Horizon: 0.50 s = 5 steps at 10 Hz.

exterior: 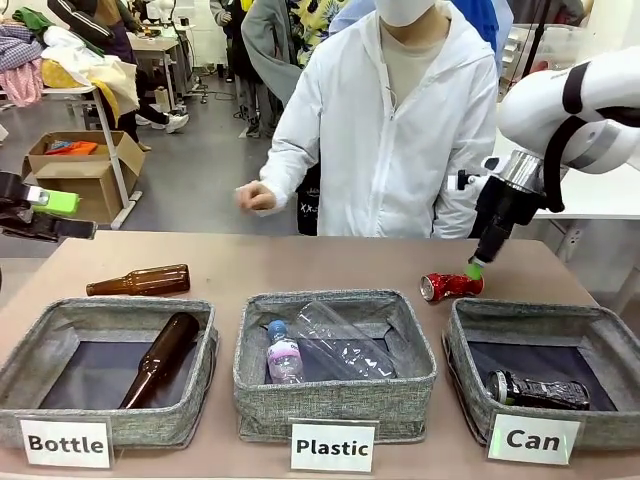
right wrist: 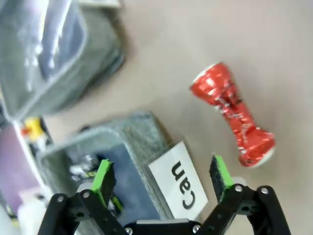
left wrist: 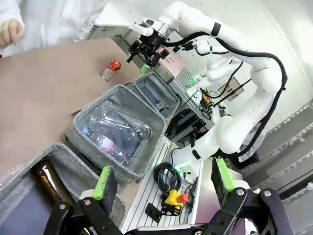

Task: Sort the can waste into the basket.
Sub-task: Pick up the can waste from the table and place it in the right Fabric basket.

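A crushed shiny red can (exterior: 451, 287) lies on its side on the table just behind the "Can" basket (exterior: 462, 345). My right gripper (exterior: 474, 268) hovers open over the can's right end, touching nothing. In the right wrist view the red can (right wrist: 232, 113) lies ahead and to the right of the open right gripper (right wrist: 161, 176), beside the basket (right wrist: 142, 128) with its "Can" sign. A black-and-silver can (exterior: 538, 391) lies inside that basket. My left gripper (exterior: 60, 215) is raised at the far left, open and empty; its own view shows the left gripper (left wrist: 163, 178) and, far off, the red can (left wrist: 110, 69).
The "Plastic" basket (exterior: 255, 372) holds clear plastic bottles. The "Bottle" basket (exterior: 30, 352) holds a brown glass bottle (exterior: 160, 358), and another brown bottle (exterior: 140, 281) lies on the table behind it. A person stands at the far side with a closed hand (exterior: 256, 197) above the table.
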Available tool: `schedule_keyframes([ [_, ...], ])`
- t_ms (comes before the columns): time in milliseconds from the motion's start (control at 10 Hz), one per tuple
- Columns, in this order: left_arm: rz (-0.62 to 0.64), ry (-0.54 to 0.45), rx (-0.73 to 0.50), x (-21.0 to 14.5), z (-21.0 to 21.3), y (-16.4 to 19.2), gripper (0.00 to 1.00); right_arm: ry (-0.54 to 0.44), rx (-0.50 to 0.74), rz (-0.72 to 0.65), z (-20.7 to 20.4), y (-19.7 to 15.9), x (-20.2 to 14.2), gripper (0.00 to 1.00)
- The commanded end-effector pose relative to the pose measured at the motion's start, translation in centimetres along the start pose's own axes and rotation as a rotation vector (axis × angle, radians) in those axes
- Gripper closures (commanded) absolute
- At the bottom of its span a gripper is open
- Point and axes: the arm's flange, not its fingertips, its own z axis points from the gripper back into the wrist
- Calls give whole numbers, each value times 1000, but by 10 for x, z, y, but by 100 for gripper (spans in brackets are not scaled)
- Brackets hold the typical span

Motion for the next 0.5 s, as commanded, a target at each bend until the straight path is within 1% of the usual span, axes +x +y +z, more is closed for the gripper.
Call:
schedule_keyframes([
  [0, -4, 0, -5, -4, -2, -3, 0, 216, -121, 505, -2, -4, 3, 0],
  [100, -4, 0, -5, -4, -2, -3, 0, 203, -180, 513, -9, -1, 5, 0],
  [200, -4, 0, -5, -4, -2, -3, 0, 153, -204, 511, -12, -3, 5, 0],
  [300, -4, 0, -5, -4, -2, -3, 0, 8, -256, 378, -10, -7, 6, 0],
  [400, -4, 0, -5, -4, -2, -3, 0, 211, -110, 401, -7, -3, 10, 0],
])
